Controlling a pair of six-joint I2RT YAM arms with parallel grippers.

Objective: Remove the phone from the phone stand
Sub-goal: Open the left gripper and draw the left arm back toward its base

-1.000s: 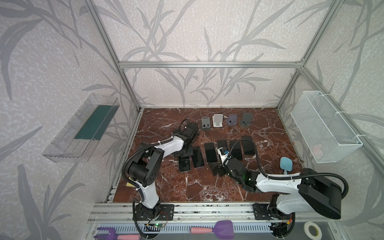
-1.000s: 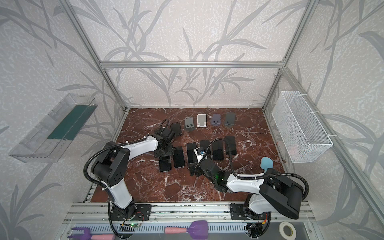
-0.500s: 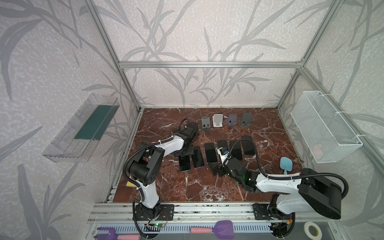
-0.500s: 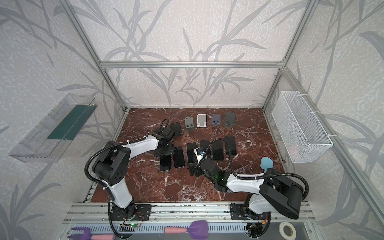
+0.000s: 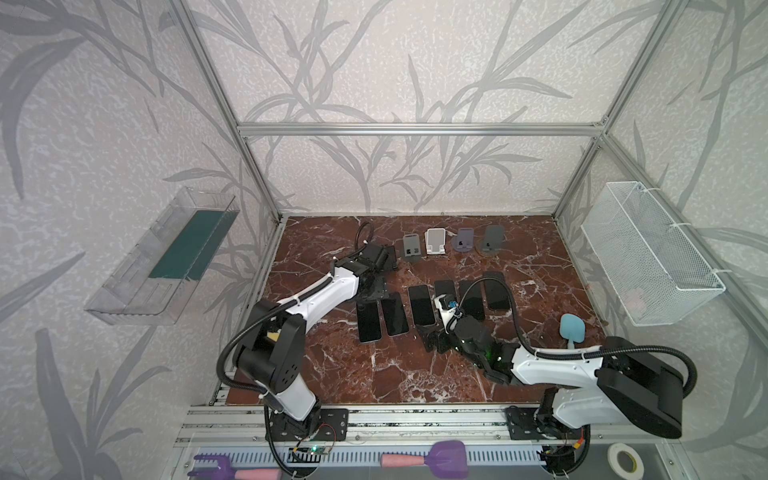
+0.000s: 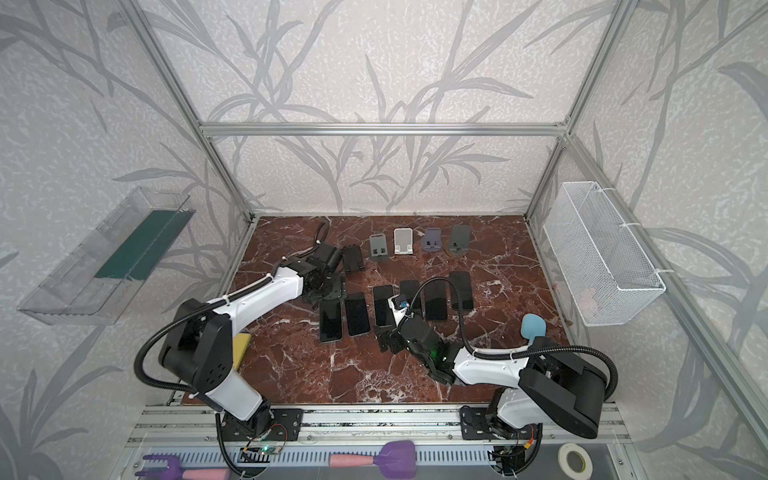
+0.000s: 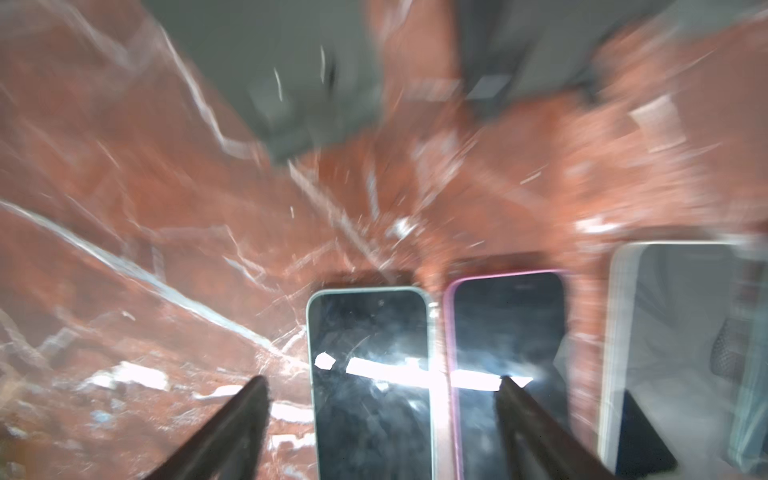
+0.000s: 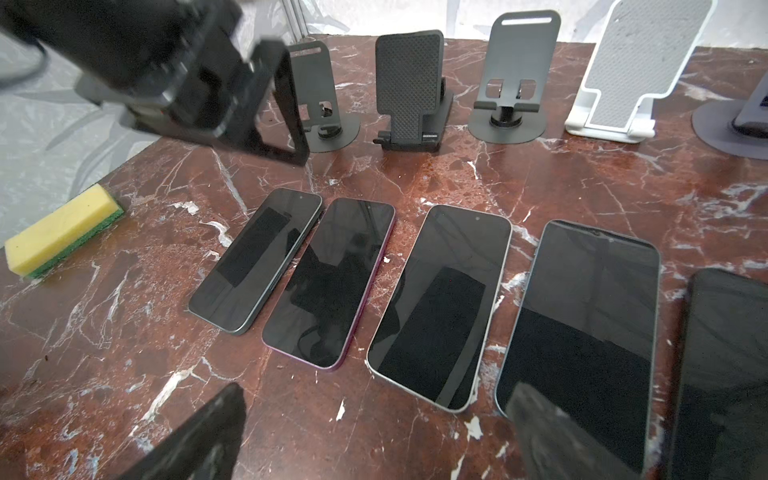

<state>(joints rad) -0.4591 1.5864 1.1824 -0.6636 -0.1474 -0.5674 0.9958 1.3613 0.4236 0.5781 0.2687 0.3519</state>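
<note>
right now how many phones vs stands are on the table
phones: 6
stands: 6
total: 12

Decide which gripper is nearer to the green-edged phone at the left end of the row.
Left. The left gripper hovers open over the far end of the green-edged phone. The right gripper sits before the middle phones, further along the row.
</note>
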